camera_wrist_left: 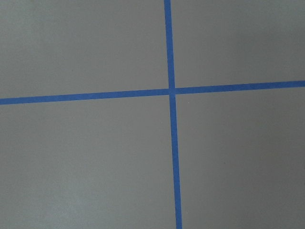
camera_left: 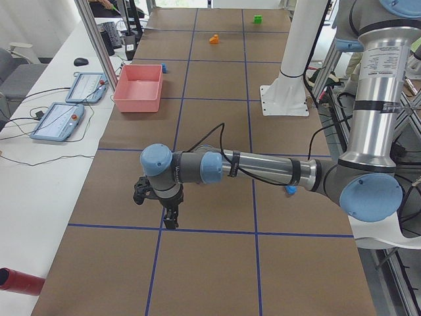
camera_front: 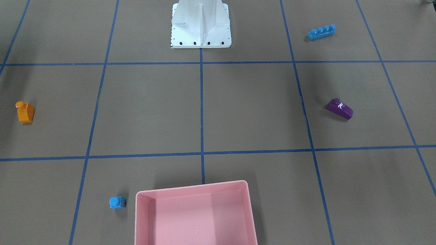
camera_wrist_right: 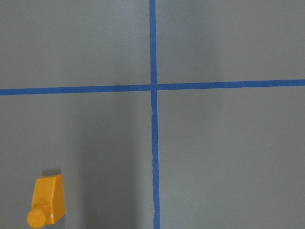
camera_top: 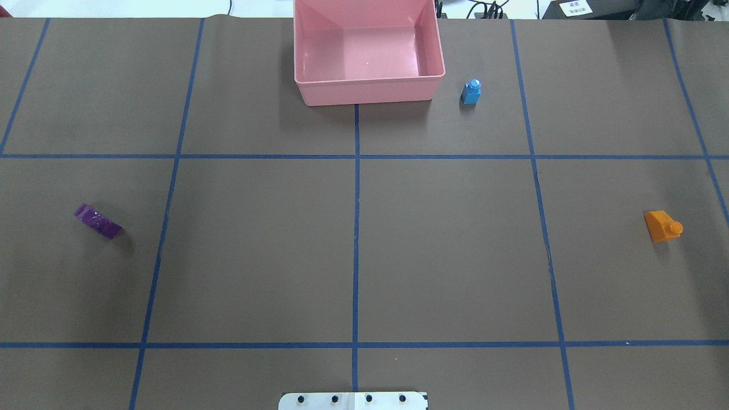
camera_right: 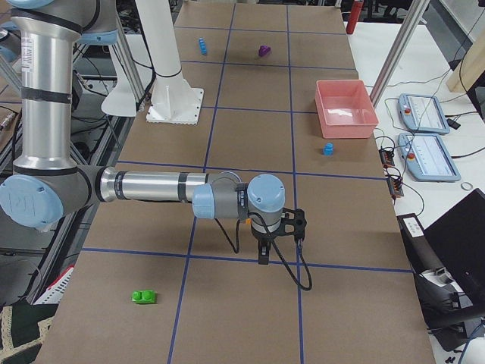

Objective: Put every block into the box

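Observation:
The pink box stands empty at the table's operator side; it also shows in the overhead view. The tiny blue cube sits just beside it. The orange sloped block lies on the robot's right side and shows in the right wrist view. The purple sloped block and the long blue bar lie on the robot's left side. The left gripper and the right gripper hang over bare table far from the blocks; I cannot tell whether either is open.
The white robot base stands at the table's middle edge. A green object lies beyond the right arm. A red cylinder and two tablets lie on the side bench. Blue tape lines grid the brown table.

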Robot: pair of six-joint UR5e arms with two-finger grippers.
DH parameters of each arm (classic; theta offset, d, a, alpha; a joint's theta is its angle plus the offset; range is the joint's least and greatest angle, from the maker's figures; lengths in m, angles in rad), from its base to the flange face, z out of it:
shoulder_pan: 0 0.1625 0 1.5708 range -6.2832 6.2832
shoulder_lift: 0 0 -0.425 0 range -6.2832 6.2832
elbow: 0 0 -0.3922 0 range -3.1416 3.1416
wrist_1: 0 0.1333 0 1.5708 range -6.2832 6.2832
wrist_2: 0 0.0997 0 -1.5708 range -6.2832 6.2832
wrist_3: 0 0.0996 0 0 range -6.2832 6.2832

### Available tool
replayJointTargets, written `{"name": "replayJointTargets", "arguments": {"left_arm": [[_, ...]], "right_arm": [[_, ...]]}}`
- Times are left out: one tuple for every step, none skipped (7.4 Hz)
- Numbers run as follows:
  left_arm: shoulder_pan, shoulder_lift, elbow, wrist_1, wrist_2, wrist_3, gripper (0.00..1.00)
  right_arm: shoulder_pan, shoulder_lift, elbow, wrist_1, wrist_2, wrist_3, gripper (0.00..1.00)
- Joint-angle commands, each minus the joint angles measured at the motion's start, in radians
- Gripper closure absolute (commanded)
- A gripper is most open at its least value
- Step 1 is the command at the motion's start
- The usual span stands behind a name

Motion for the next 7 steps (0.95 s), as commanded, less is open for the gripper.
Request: {"name": "replayJointTargets", "arguments": {"left_arm": [[0.002, -0.001, -0.004, 0.000, 0.000, 0.000, 0.00], [0.000, -0.001, -0.001, 0.000, 0.000, 0.000, 0.00], [0.002, -0.004, -0.001, 0.002, 0.002, -0.002, 0.00], [0.002, -0.006, -0.004, 0.000, 0.002, -0.003, 0.00], [0.005, -0.019, -0.013, -0.026, 0.002, 0.000, 0.00], [0.044, -0.021, -0.012, -0.114, 0.000, -0.014, 0.00], [0.092, -0.021, -0.015, -0.185, 0.000, -0.108, 0.00]], "right_arm": [[0.001, 0.000, 0.001, 0.001, 0.000, 0.002, 0.00], [0.001, 0.000, 0.001, 0.000, 0.000, 0.002, 0.00], [-0.001, 0.000, 0.001, 0.001, 0.000, 0.002, 0.00], [0.001, 0.001, 0.011, 0.002, -0.002, 0.012, 0.00], [-0.001, 0.017, 0.014, 0.002, 0.000, 0.014, 0.00], [-0.001, 0.031, 0.024, 0.002, 0.002, 0.020, 0.00], [-0.008, 0.038, 0.037, 0.002, 0.002, 0.061, 0.00]]}}
